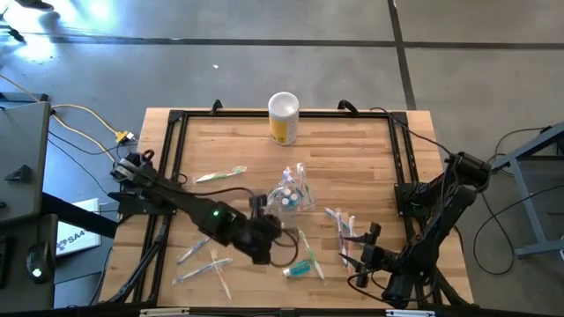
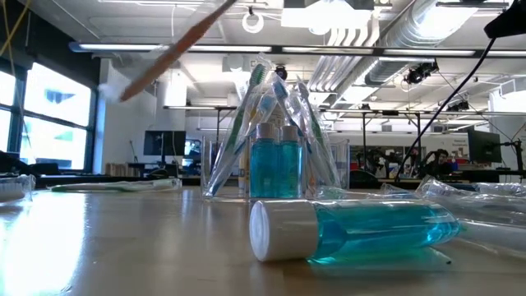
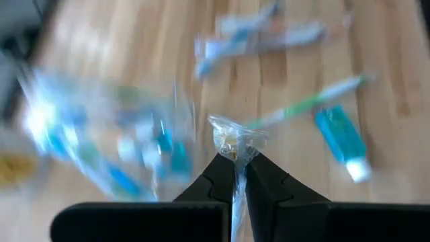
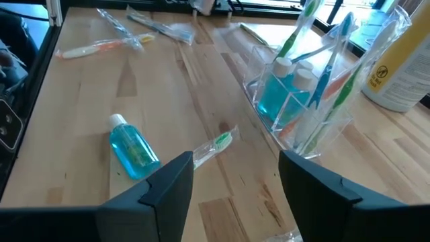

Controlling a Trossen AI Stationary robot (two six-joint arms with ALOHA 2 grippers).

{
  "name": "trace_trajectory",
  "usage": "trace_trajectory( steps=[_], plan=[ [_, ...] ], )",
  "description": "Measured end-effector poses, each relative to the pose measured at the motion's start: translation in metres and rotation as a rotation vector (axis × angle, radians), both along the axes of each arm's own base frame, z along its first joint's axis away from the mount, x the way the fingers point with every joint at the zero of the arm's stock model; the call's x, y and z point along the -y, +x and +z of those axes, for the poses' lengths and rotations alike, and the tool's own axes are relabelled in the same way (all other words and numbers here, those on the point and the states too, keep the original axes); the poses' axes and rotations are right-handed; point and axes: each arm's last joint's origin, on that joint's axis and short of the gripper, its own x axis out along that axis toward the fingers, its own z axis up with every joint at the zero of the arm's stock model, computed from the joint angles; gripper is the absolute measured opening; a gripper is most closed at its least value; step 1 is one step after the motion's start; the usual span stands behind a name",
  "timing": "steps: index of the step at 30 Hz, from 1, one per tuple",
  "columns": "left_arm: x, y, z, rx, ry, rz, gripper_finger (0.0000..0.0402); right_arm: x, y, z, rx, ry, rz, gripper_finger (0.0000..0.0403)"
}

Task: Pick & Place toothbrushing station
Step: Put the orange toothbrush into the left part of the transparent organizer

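Left gripper [image 1: 261, 231] mid-table just beside holder [image 1: 292, 195], jaws clamped on a wrapped brush [image 3: 234, 144]; right gripper [image 4: 232, 185] at the near right edge, jaws apart, empty. Best to bring the brush over the holder upright and lower slowly so the wrapper doesn't snag the rim. Holder carries 3 teal bottles plus several brushes standing tilted; 1 bottle [image 1: 298, 268] and more brushes loose on table [image 1: 352, 150].

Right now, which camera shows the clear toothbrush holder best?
The right wrist view: the clear holder stands upright, unobstructed, with brushes and teal bottles inside. The low view shows it level behind a fallen teal bottle. The high view shows it small; the left wrist view only blurs it.
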Motion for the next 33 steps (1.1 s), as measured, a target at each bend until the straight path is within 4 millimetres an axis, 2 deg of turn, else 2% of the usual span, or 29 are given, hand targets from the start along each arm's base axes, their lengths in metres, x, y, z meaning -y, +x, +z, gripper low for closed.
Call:
trace_trajectory(
  steps=[3, 7, 12, 19, 23, 28, 33],
  plan=[
    [0.001, 0.006, 0.014, 0.087, 0.062, -0.045, 0.0010, 0.000, 0.002, -0.002, -0.004, -0.002, -0.005, 0.0212],
    [-0.017, 0.019, 0.027, 0.182, 0.074, -0.041, 0.0010, 0.000, 0.002, -0.001, 0.000, 0.006, -0.006, 0.0212],
    [-0.047, 0.035, 0.025, 0.223, 0.001, 0.004, 0.0010, -0.001, 0.002, -0.002, -0.023, 0.021, 0.004, 0.0212],
    [-0.070, 0.048, 0.009, 0.272, -0.041, 0.005, 0.0010, -0.001, 0.001, -0.003, -0.055, 0.040, 0.020, 0.0212],
    [-0.072, 0.043, -0.001, 0.290, -0.040, 0.006, 0.0010, -0.003, 0.000, -0.003, -0.060, 0.043, 0.029, 0.0212],
    [-0.077, 0.022, -0.001, 0.385, -0.069, -0.001, 0.0010, -0.006, -0.004, -0.003, -0.052, 0.040, 0.046, 0.0212],
    [-0.083, 0.003, -0.021, 0.488, -0.096, -0.007, 0.0010, -0.007, -0.004, -0.002, -0.032, 0.037, 0.042, 0.0212]
  ],
)
